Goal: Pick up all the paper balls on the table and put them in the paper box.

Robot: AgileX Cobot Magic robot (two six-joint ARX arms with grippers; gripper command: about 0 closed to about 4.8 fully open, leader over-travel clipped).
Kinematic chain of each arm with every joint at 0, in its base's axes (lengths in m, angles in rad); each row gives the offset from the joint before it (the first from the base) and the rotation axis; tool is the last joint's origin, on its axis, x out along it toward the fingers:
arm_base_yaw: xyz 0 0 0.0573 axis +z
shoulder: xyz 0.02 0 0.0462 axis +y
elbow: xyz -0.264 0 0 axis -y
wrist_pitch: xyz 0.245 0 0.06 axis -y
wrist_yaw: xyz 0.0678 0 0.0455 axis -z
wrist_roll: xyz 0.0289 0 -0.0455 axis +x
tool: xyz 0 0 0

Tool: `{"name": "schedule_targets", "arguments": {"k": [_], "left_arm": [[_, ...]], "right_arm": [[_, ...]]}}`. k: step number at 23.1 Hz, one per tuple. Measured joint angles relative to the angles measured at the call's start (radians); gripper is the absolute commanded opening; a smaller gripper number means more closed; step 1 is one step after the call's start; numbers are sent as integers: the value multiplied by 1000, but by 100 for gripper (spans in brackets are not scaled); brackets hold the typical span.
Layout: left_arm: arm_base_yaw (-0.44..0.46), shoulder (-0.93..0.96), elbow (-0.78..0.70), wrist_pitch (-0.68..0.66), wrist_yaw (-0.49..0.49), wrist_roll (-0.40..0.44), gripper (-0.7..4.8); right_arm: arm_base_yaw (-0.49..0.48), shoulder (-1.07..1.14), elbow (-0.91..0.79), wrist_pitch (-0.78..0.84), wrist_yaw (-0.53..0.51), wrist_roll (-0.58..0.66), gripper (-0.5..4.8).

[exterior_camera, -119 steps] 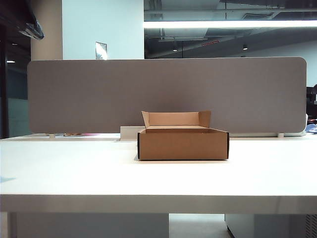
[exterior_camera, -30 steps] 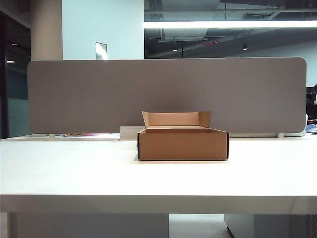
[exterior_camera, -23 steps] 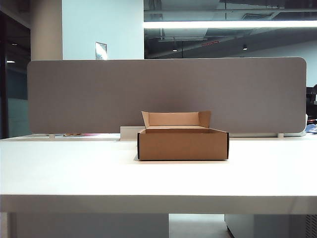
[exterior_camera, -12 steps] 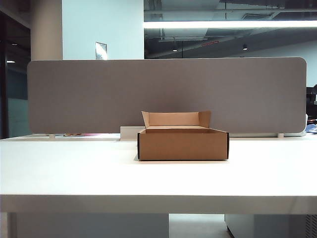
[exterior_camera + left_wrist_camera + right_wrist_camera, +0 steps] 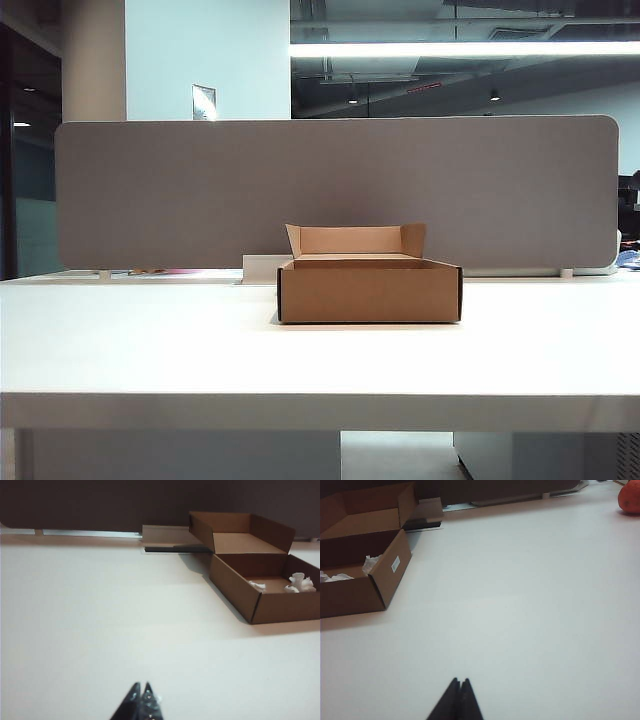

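The brown paper box point(image 5: 369, 290) stands on the white table point(image 5: 150, 350), flaps up at its rear. Inside the paper box point(image 5: 260, 600) lie white paper balls point(image 5: 301, 582), a smaller wad point(image 5: 258, 585) beside them. The right wrist view shows the paper box point(image 5: 375, 580) too, with paper balls point(image 5: 370, 563) against its wall. My left gripper point(image 5: 141, 686) is shut with nothing in it, low over bare table well short of the box. My right gripper point(image 5: 459, 681) is shut and empty too, over bare table on the box's other side. Neither arm shows in the exterior view.
A grey divider panel point(image 5: 330, 190) runs along the back of the table. A low white block point(image 5: 262, 268) sits behind the box. An orange-red object point(image 5: 630, 499) lies at the far corner on the right arm's side.
In the exterior view a dark object at the top left 5 seconds ago is gone. The box has not moved.
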Motion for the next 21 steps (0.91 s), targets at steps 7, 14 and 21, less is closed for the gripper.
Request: {"name": "schedule_targets", "arguments": {"k": [7,14,21], "left_arm": [[0,0,0,-16,0,0,-6],[0,0,0,-16,0,0,-6],[0,0,0,-16,0,0,-6]], "right_arm": [[0,0,0,0,0,0,-8],[0,0,0,0,0,0,-8],[0,0,0,0,0,0,-8]]}}
